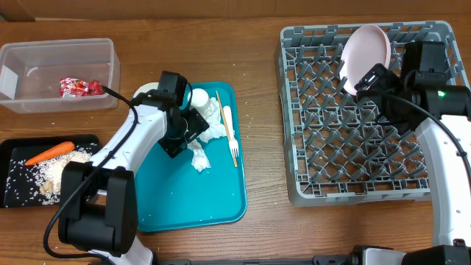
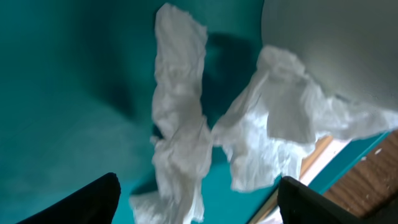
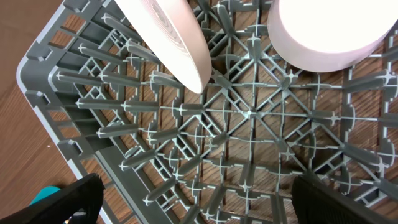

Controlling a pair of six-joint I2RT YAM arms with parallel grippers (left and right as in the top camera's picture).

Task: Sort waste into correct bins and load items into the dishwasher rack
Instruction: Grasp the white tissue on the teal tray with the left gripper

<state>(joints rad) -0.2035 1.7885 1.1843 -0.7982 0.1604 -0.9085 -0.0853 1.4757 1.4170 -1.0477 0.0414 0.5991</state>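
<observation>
Two crumpled white napkins [image 1: 200,156] lie on the teal tray [image 1: 191,202]; in the left wrist view they appear as a long napkin [image 2: 180,137] and a wider one [image 2: 273,130]. My left gripper [image 1: 185,140] hangs open just above them [image 2: 199,214], with nothing between its fingers [image 2: 87,202]. A white fork [image 1: 229,136] and a thin wooden stick [image 1: 223,118] lie beside the napkins. The grey rack [image 1: 353,147] holds a pink plate [image 1: 366,53] on edge. My right gripper [image 1: 362,82] is open over the rack floor [image 3: 196,199], beside the plate [image 3: 168,37] and a bowl [image 3: 329,28].
At the back left a clear tub [image 1: 29,51] holds a red wrapper [image 1: 77,87]. The black tray [image 1: 15,143] contains a carrot piece [image 1: 49,152] and beige scraps [image 1: 55,175]. A small white cup [image 1: 199,96] stands at the teal tray's far edge, near my left arm.
</observation>
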